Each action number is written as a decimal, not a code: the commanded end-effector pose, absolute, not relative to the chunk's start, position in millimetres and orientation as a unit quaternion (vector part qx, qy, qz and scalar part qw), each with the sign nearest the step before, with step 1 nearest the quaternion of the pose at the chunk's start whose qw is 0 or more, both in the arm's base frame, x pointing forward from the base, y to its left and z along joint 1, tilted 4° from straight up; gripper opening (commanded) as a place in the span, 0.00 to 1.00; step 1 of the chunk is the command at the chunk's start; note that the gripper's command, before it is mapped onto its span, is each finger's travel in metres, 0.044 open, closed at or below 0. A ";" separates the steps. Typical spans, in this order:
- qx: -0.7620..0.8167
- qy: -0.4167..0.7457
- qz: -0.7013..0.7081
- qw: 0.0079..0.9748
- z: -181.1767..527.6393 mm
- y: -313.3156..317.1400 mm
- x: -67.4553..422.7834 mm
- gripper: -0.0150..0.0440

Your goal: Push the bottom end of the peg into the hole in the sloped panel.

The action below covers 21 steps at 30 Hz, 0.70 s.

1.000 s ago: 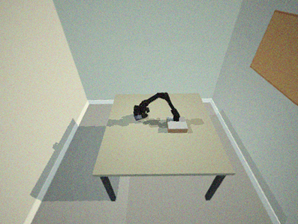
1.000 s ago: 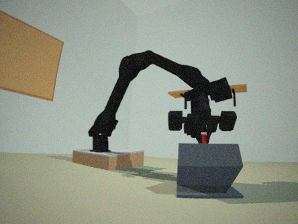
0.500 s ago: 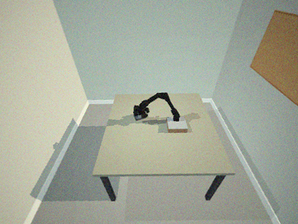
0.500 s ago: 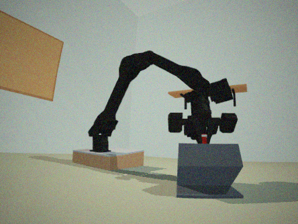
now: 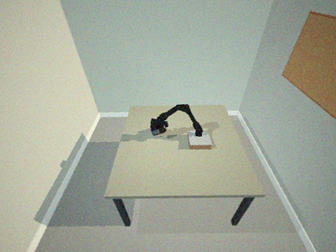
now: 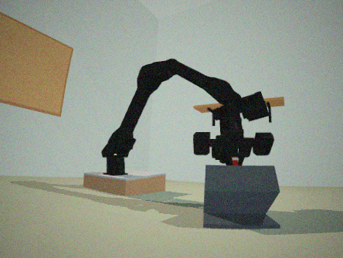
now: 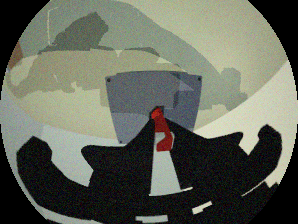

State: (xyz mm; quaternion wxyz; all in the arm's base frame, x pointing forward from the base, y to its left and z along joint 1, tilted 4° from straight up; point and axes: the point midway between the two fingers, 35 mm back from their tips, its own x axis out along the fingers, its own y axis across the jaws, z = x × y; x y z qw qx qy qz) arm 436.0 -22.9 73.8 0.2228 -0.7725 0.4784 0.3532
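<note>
The red peg [image 6: 235,161] [image 7: 162,131] is held between the fingers of my gripper [image 6: 235,164] [image 7: 157,121], which is shut on it. The sloped panel is the face of a blue-grey block [image 5: 157,132] [image 6: 239,179] [image 7: 135,92]. In the wrist view the peg's far end is over the dark hole area in the middle of the face. In the exterior view the fingertips and peg are at the block's top edge, and the peg's lower part is hidden behind the block. How deep the peg's end is in the hole cannot be told.
The arm's base stands on a low box with a pale top and orange-brown sides [image 5: 200,147] [image 6: 104,185], to one side of the block. The table [image 5: 170,171] carries both. An orange-brown board [image 5: 322,64] [image 6: 32,69] is on the wall.
</note>
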 end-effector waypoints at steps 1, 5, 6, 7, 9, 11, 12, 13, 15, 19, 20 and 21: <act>-0.773 0.477 0.356 0.222 71.2 -23.1 436.4 0.25; -0.773 0.477 0.356 0.222 70.3 -23.4 436.6 0.25; -0.773 0.477 0.356 0.222 70.2 -23.4 436.6 0.25; -0.773 0.477 0.356 0.222 70.0 -23.5 436.6 0.25; -0.772 0.479 0.353 0.223 71.4 -23.8 436.3 0.25; -0.772 0.479 0.353 0.223 71.4 -23.8 436.3 0.25; -0.772 0.479 0.353 0.223 71.4 -23.8 436.3 0.25; -0.772 0.479 0.353 0.223 71.4 -23.8 436.3 0.25; -0.772 0.479 0.353 0.223 71.4 -23.8 436.3 0.25; -0.772 0.479 0.353 0.223 71.4 -23.8 436.3 0.39; -0.772 0.479 0.353 0.223 71.4 -23.8 436.3 0.43; -0.772 0.479 0.353 0.223 71.4 -23.8 436.3 0.48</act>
